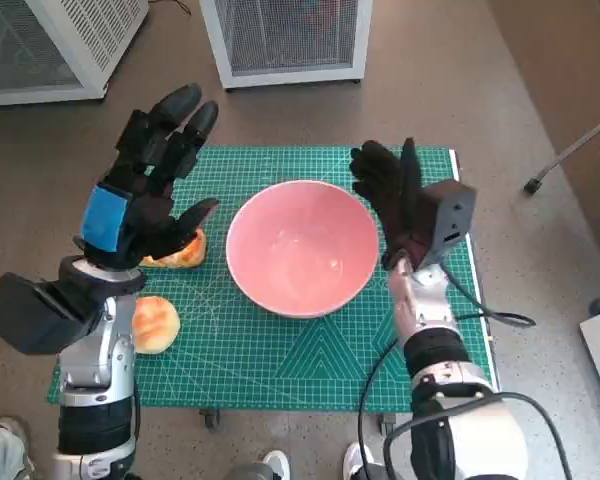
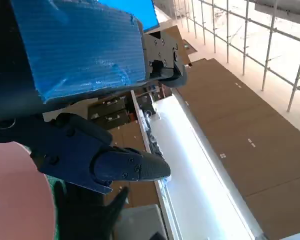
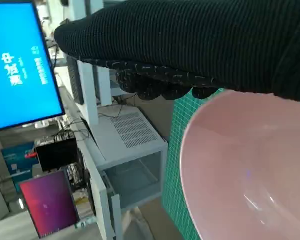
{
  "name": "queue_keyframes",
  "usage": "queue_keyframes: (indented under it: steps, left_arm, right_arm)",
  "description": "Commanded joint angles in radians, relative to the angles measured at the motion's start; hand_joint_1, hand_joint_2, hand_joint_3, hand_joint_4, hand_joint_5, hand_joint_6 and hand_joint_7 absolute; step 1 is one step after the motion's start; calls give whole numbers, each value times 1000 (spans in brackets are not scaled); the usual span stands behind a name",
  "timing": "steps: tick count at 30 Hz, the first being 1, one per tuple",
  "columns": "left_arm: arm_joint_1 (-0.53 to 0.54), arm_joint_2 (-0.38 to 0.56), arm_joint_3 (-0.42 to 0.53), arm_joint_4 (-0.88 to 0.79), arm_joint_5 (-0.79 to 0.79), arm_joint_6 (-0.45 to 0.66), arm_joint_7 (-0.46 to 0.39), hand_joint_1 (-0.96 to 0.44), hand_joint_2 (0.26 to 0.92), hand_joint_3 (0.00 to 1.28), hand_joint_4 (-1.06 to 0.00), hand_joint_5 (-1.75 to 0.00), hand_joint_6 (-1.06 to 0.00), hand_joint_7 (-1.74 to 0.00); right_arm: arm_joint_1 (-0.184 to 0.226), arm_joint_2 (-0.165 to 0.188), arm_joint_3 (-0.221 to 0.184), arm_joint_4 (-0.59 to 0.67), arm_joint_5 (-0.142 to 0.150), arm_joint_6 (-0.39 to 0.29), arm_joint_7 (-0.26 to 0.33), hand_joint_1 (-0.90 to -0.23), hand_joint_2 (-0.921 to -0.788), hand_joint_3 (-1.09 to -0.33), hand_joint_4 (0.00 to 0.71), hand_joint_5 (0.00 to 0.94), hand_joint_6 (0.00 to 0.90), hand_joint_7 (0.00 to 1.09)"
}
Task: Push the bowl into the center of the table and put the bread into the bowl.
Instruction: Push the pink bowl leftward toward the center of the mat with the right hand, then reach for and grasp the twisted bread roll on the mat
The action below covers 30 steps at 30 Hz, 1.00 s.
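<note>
A pink bowl [image 1: 302, 246] stands empty near the middle of the green cutting mat [image 1: 310, 350]; its rim also fills part of the right wrist view [image 3: 240, 165]. My right hand [image 1: 392, 196], gloved, hovers beside the bowl's right rim with fingers extended, holding nothing. My left hand [image 1: 150, 180] hovers open above the mat's left side, fingers spread. One bread roll [image 1: 152, 322] lies at the left front of the mat. A second piece of bread [image 1: 183, 252] sits partly hidden under my left hand.
Two white mesh-sided cabinets [image 1: 285, 35] stand on the floor beyond the table. A chair base [image 1: 570, 155] is at the right. A person's shoes [image 1: 275, 465] show at the front edge. A blue screen [image 3: 20, 65] appears in the right wrist view.
</note>
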Motion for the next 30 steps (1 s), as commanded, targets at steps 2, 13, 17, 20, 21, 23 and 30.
queue_keyframes:
  steps: [2, 13, 17, 20, 21, 23, 30]
  left_arm:
    - [-2, -8, -8, 8, 4, -15, 4, -552, 921, 259, -284, -2, -141, -478]
    - [-13, -9, -18, 10, 16, -24, 9, -552, 921, 260, -284, -2, -144, -474]
    - [-18, 12, -10, 16, 34, -47, 4, -549, 921, 269, -283, -1, -145, -473]
    - [-21, 30, -6, 17, 53, -63, 5, -542, 921, 271, -280, 0, -146, -472]
    - [-24, 49, -3, 20, 73, -74, 5, -540, 921, 270, -278, 0, -145, -470]
    - [-28, 92, 1, 22, 118, -89, 3, -536, 921, 259, -275, 0, -131, -460]
    - [-15, 323, 7, -69, 420, 1, 18, -541, 886, 62, -115, 0, -52, -361]
  right_arm:
    - [-3, -27, -24, -18, 31, -49, 36, -645, -921, -748, 195, 1, 238, 144]
    - [12, -34, -48, -153, 119, -234, 205, -682, -921, -679, 195, 0, 250, 145]
    - [61, -36, -31, -284, 168, -276, 324, -680, -921, -675, 193, 0, 249, 145]
    - [94, -36, -17, -364, 195, -280, 378, -672, -921, -676, 191, 0, 247, 146]
    - [113, -39, -6, -406, 201, -289, 399, -668, -921, -676, 191, 0, 246, 147]
    - [140, -46, 10, -469, 210, -301, 432, -659, -921, -688, 190, 0, 244, 149]
    - [196, -72, 37, -588, 226, -304, 467, -636, -921, -723, 196, 3, 246, 162]
